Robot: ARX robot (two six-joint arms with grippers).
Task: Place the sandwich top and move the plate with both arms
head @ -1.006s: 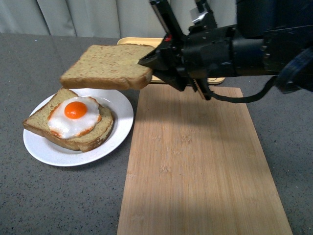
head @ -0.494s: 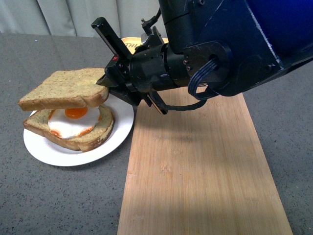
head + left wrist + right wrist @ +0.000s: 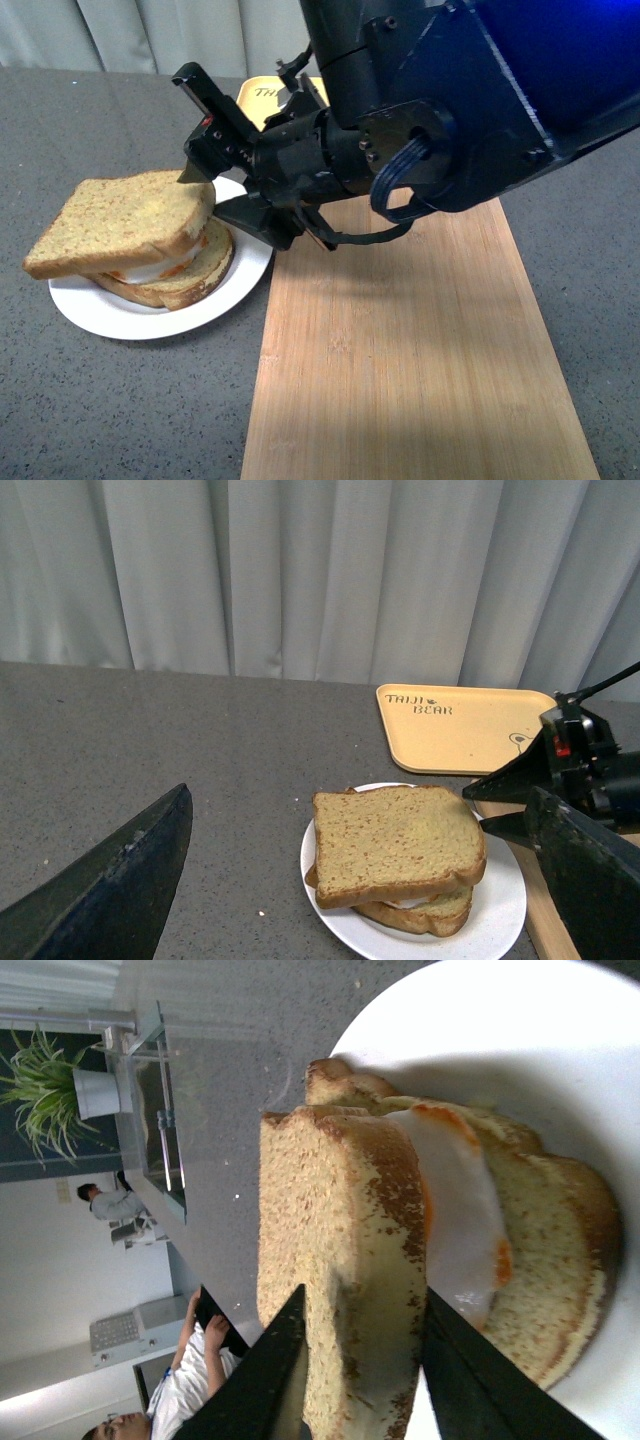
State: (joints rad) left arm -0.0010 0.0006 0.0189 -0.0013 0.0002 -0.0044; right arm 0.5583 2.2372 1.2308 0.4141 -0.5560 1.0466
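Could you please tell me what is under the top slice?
A fried egg's white edge peeks out, lying on a second slice on the plate. The top slice covers the rest.

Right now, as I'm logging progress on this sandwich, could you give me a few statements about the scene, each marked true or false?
1. The sandwich top lies on the egg-bearing slice. True.
2. The right gripper straddles the sandwich top's edge. True.
3. The plate stands on the wooden board. False: it sits on the grey table beside the board.
4. The left gripper grips the plate. False: it is open, empty, apart from the plate.
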